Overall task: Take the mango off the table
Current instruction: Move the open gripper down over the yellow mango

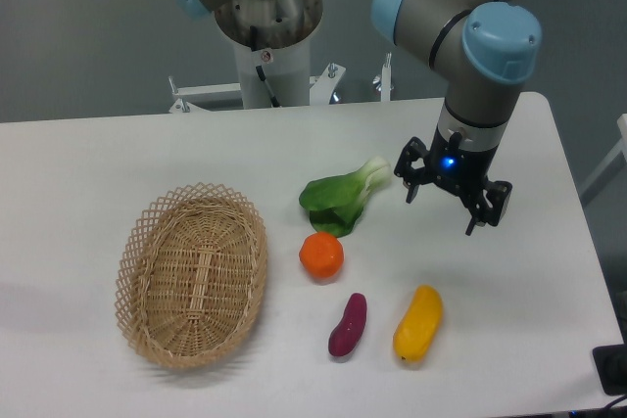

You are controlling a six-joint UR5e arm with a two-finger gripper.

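Mango (418,323) unobstructed (arm's top cropped)

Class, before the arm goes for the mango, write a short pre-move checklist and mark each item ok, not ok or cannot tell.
1. Gripper open and empty: ok.
2. Mango lies free on the table, nothing on it: ok.
3. Gap between the mango and the purple piece: ok.
4. Gripper already over the mango: not ok, it hangs farther back.
5. Fingers lined up across the mango's narrow side: cannot tell.
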